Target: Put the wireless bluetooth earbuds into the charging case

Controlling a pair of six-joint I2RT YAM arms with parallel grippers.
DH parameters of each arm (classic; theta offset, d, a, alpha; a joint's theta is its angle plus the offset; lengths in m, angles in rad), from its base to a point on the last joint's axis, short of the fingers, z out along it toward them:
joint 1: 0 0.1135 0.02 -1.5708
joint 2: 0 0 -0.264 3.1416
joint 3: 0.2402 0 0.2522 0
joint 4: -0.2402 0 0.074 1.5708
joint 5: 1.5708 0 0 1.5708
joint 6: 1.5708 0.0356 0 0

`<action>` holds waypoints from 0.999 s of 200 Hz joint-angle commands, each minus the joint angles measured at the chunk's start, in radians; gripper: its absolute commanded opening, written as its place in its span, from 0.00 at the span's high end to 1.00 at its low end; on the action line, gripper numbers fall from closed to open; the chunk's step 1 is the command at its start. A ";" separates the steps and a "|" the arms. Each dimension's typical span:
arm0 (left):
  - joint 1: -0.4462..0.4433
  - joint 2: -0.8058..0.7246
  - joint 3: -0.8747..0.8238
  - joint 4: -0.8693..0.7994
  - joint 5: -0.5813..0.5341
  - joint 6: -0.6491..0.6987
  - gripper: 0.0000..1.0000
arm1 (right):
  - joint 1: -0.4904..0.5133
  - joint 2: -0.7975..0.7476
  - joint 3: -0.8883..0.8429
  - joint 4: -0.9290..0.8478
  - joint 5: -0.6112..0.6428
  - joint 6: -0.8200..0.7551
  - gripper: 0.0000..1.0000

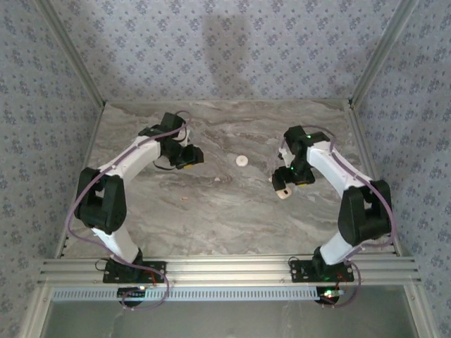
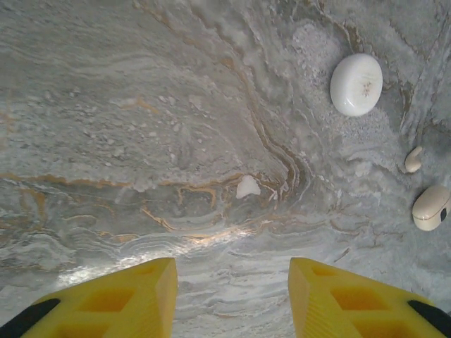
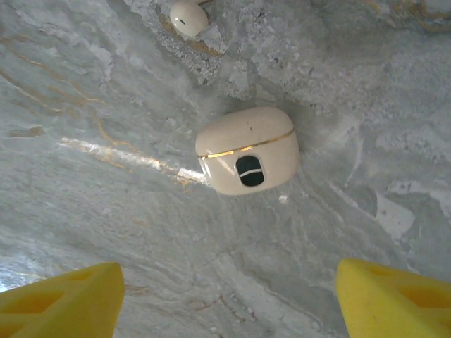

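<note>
Right wrist view: the right gripper (image 3: 229, 285) has its yellow jaws spread wide at the lower corners of the frame, with nothing between them. Just above the gap, in the middle of the frame, the peach charging case (image 3: 246, 151) lies on the marble table (image 3: 106, 211). Its lid is shut along a gold seam and its dark centre mark faces the camera. One earbud (image 3: 188, 15) lies loose at the top edge, near the case but apart from it.

Left wrist view: the left gripper (image 2: 232, 282) also has its jaws parted and empty, hovering over bare marble. A small white bit (image 2: 247, 186) just above them may be the second earbud, though it is too small to be sure. A round white disc (image 2: 356, 84) sits at the upper right.

The step in hand looks like the approach to the case. No earbud is seated yet. The next move probably calls for the right jaws to descend squarely around the case and for the lid to be opened.
</note>
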 commanded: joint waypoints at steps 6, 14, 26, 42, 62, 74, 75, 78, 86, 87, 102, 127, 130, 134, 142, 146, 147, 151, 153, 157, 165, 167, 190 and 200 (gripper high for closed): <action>0.018 -0.040 -0.005 0.028 -0.004 0.006 0.54 | -0.004 0.084 0.055 -0.058 0.035 -0.119 0.17; 0.023 -0.038 -0.005 0.028 -0.003 0.005 0.54 | -0.002 0.104 0.065 -0.058 0.041 -0.130 0.16; 0.027 -0.034 -0.003 0.028 -0.003 0.003 0.54 | -0.001 0.135 0.074 -0.056 0.054 -0.142 0.16; 0.031 -0.026 -0.001 0.027 -0.003 0.001 0.55 | 0.003 0.168 0.080 -0.043 0.073 -0.160 0.16; 0.034 -0.017 0.002 0.033 -0.003 -0.005 0.55 | 0.010 0.202 0.081 -0.030 0.080 -0.171 0.16; 0.035 -0.012 0.002 0.038 -0.005 -0.009 0.56 | 0.014 0.222 0.084 -0.022 0.082 -0.174 0.16; 0.035 -0.012 0.001 0.038 -0.005 -0.010 0.56 | 0.014 0.223 0.084 -0.021 0.081 -0.174 0.16; 0.035 -0.010 0.001 0.040 -0.005 -0.011 0.56 | 0.014 0.228 0.084 -0.020 0.082 -0.175 0.16; 0.035 -0.006 0.002 0.042 -0.004 -0.014 0.56 | 0.018 0.240 0.085 -0.014 0.081 -0.177 0.16; 0.036 -0.005 0.002 0.043 -0.004 -0.015 0.56 | 0.018 0.242 0.085 -0.014 0.081 -0.177 0.16; 0.035 -0.001 0.006 0.044 -0.003 -0.019 0.56 | 0.022 0.262 0.086 0.001 0.078 -0.180 0.17; 0.035 0.004 0.012 0.043 -0.003 -0.023 0.56 | 0.028 0.289 0.088 0.021 0.069 -0.184 0.17; 0.035 0.005 0.013 0.042 -0.003 -0.024 0.56 | 0.028 0.293 0.089 0.024 0.068 -0.184 0.17; 0.036 0.006 0.015 0.042 -0.004 -0.024 0.56 | 0.029 0.297 0.089 0.026 0.068 -0.184 0.18; 0.036 0.006 0.016 0.041 -0.005 -0.025 0.56 | 0.030 0.304 0.089 0.033 0.065 -0.185 0.18; 0.035 0.008 0.018 0.042 -0.006 -0.025 0.56 | 0.031 0.307 0.090 0.036 0.065 -0.187 0.18; 0.035 0.008 0.018 0.041 -0.006 -0.025 0.56 | 0.031 0.308 0.091 0.036 0.065 -0.187 0.18; 0.035 0.008 0.018 0.040 -0.006 -0.025 0.56 | 0.032 0.312 0.090 0.039 0.064 -0.186 0.19; 0.035 0.008 0.019 0.039 -0.007 -0.025 0.56 | 0.032 0.314 0.090 0.040 0.065 -0.187 0.19; 0.035 0.009 0.019 0.040 -0.008 -0.027 0.56 | 0.033 0.318 0.089 0.041 0.064 -0.187 0.19; 0.035 0.009 0.021 0.039 -0.009 -0.027 0.56 | 0.035 0.326 0.091 0.045 0.064 -0.187 0.20; 0.036 0.012 0.021 0.038 -0.010 -0.028 0.56 | 0.035 0.328 0.091 0.045 0.065 -0.188 0.21; 0.035 0.016 0.024 0.037 -0.010 -0.031 0.57 | 0.037 0.348 0.095 0.039 0.064 -0.188 0.24; 0.035 0.018 0.025 0.035 -0.010 -0.031 0.57 | 0.037 0.354 0.092 0.035 0.065 -0.188 0.24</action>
